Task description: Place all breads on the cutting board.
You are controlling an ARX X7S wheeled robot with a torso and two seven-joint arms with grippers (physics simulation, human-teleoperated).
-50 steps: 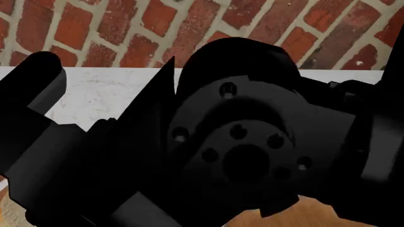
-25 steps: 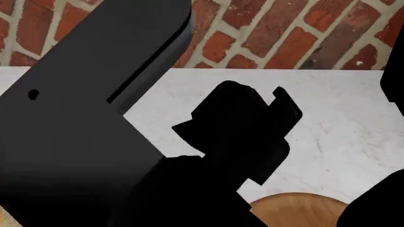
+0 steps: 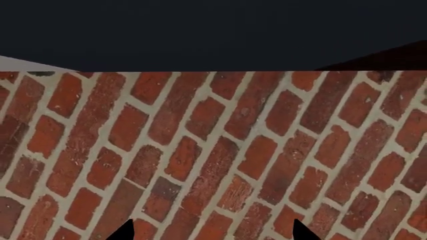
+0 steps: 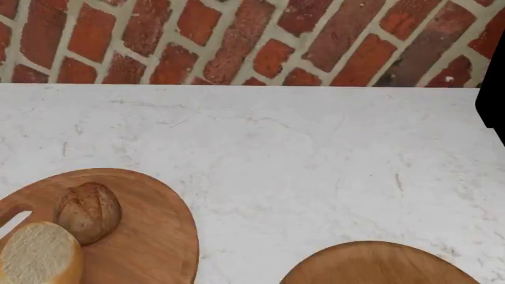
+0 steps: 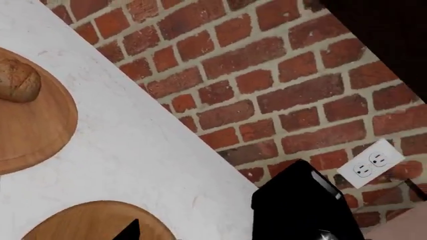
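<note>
The round cutting board (image 4: 150, 236) with its handle hole lies at the lower left of the head view. The dark-brown speckled roll (image 4: 88, 212) and the pale cream loaf chunk (image 4: 38, 258) both rest on it, side by side. The right wrist view also catches the roll (image 5: 16, 80) on the board (image 5: 37, 130). My left gripper (image 3: 212, 233) is open and empty, facing the brick wall. My right gripper (image 5: 215, 234) is open and empty above the counter; only one dark fingertip (image 5: 129, 232) stands out. Neither gripper shows in the head view.
A round wooden plate (image 4: 379, 265) lies at the lower right on the white marble counter (image 4: 316, 154), also seen as the plate (image 5: 80, 222). A black appliance (image 5: 300, 205) stands by the brick wall under a wall socket (image 5: 370, 164). A black shape (image 4: 494, 89) cuts the right edge.
The black arm that filled the head view has swung out of sight, uncovering the counter, the cutting board with both breads, and the wooden plate.
</note>
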